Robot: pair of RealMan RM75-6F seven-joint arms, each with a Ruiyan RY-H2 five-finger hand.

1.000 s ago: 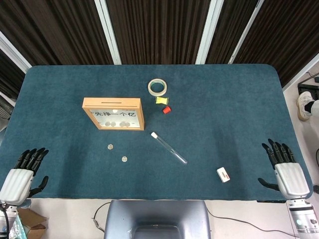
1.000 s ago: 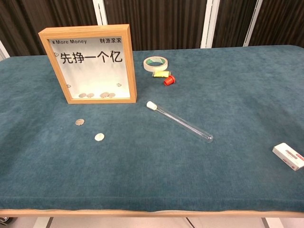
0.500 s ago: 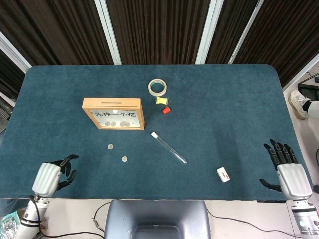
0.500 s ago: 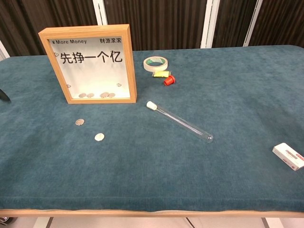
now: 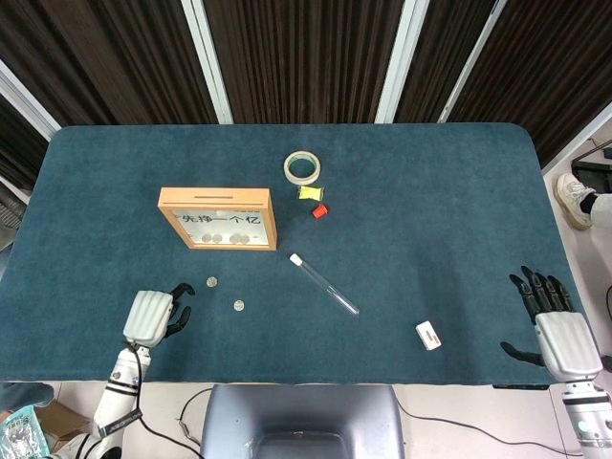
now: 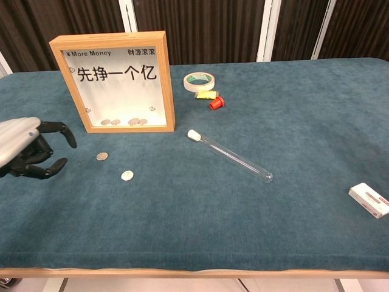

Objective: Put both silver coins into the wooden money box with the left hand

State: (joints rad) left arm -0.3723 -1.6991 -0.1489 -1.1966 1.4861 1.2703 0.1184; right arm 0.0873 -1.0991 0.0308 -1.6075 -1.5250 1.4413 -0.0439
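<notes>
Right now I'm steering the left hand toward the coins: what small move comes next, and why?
Probably ease the left hand forward and right until its fingers are over the nearer coin. It holds nothing, both coins lie loose on the table, and the second coin sits farther off.

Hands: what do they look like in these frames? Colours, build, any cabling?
Both match: the left hand and right hand each have a smooth silver-grey shell over the back and black jointed fingers. Below each sits a light grey cylindrical wrist. A thin dark cable runs along the left forearm. No markings are legible.
</notes>
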